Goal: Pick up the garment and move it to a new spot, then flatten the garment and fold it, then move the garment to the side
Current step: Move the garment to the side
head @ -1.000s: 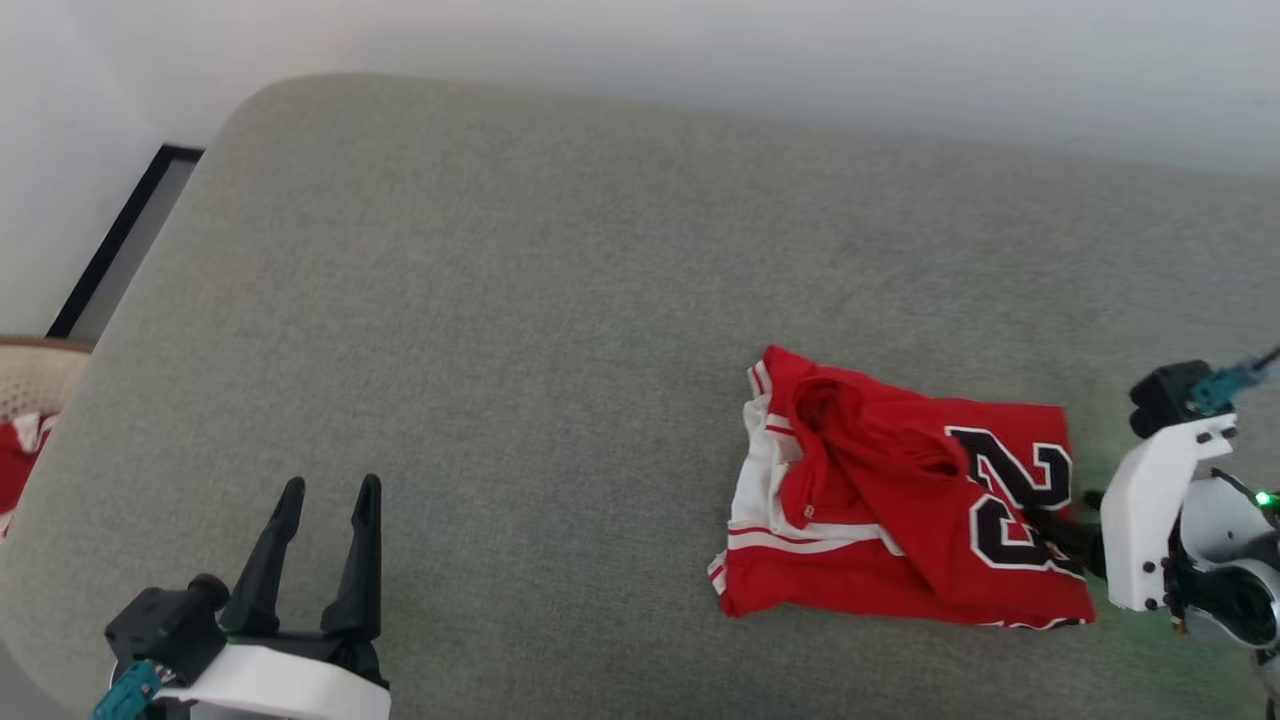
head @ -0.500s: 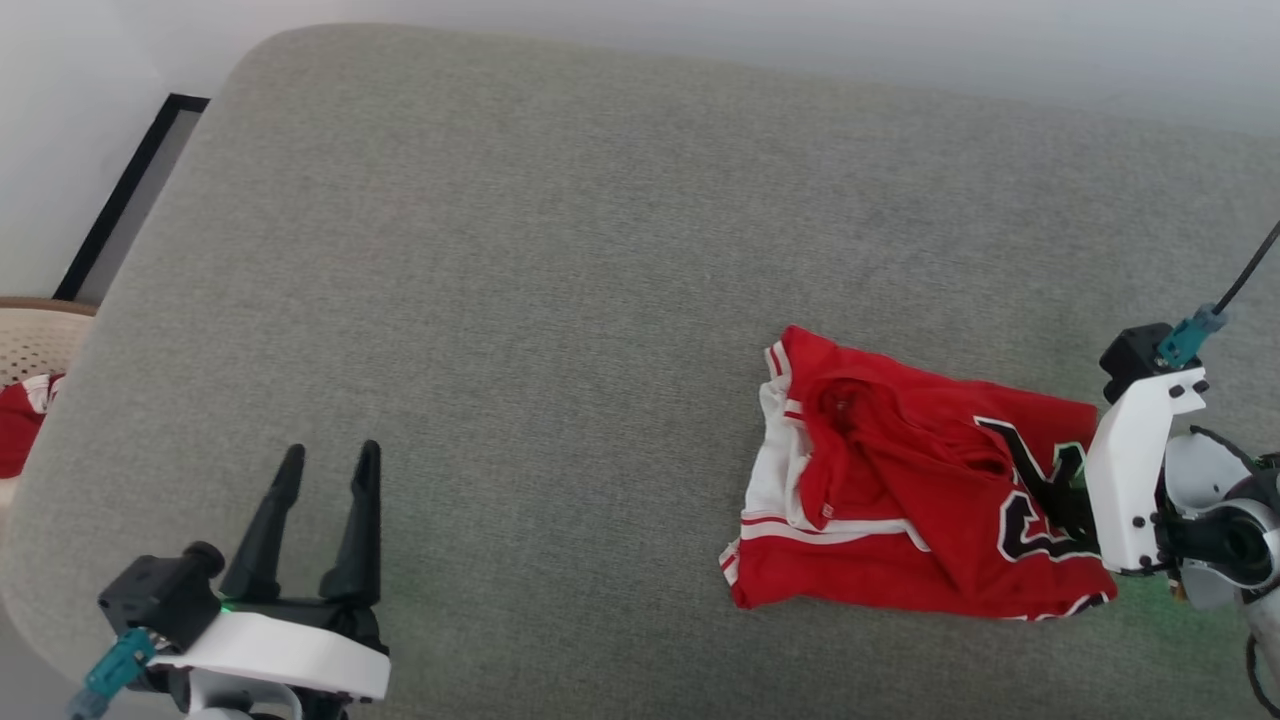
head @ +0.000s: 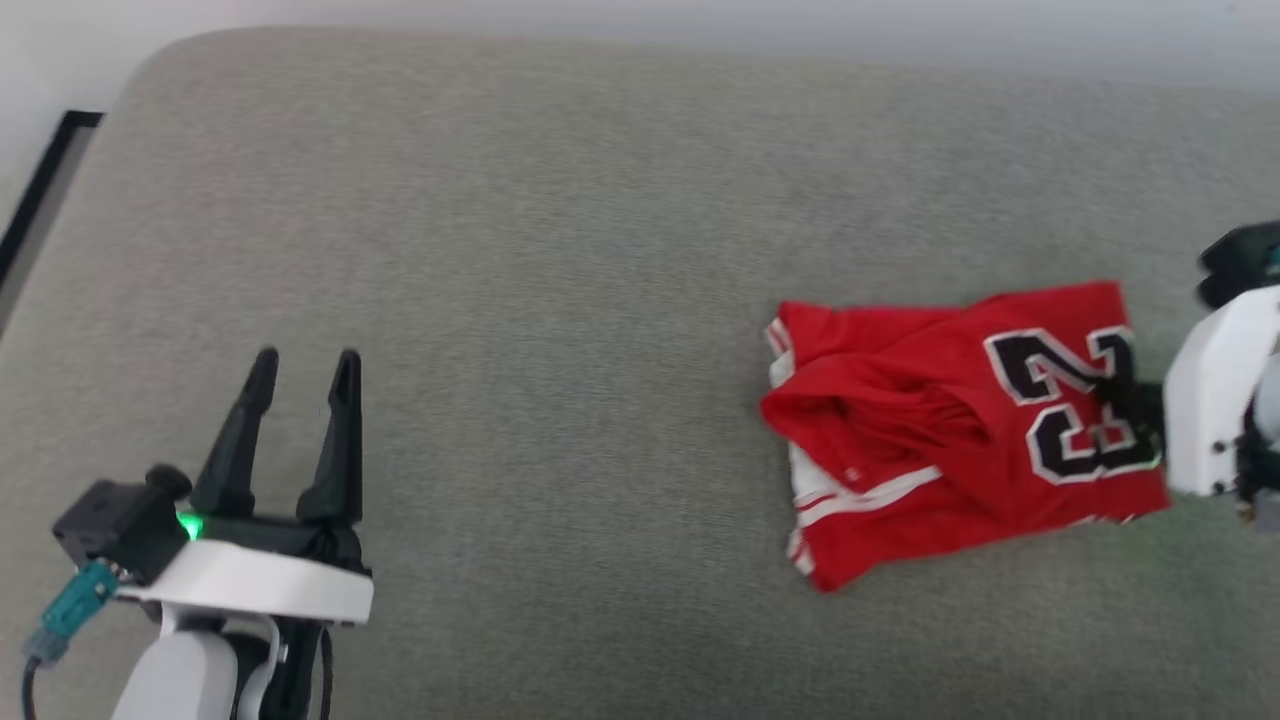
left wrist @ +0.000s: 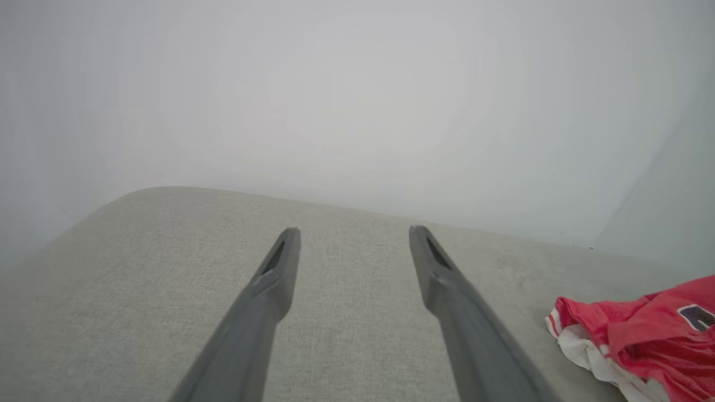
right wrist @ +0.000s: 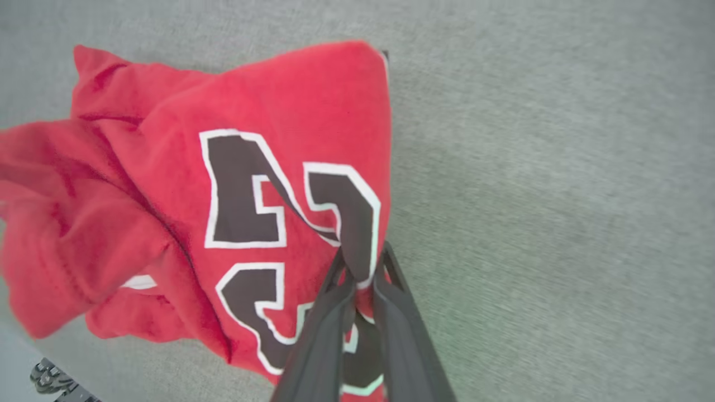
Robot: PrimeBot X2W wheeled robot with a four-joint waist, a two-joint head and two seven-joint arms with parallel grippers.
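Lying in a loose fold on the right part of the grey cushion [head: 560, 250], the garment [head: 940, 420] shows its red body uppermost, with the black, white-outlined "23" toward the robot's right and white, striped trim peeking out along its near-left edge. The cloth is rumpled into a hollow near its left end.

The right claw [head: 1120, 400] reaches in from the right edge of the head view and meets the shirt at the numerals. In the right wrist view its two dark fingers [right wrist: 329, 318] are pressed together on a pinch of the garment [right wrist: 167, 195], with a strip of black lettering drawn up between them; the right claw [right wrist: 360, 268] is clamped on the fabric at that edge.

The left claw [head: 305, 365] sits at the lower left over bare cushion, well apart from the shirt. Its fingers [left wrist: 279, 273] stand apart with nothing between them, and the garment [left wrist: 653, 335] shows at the lower right of the left wrist view, before a pale wall [left wrist: 357, 84].
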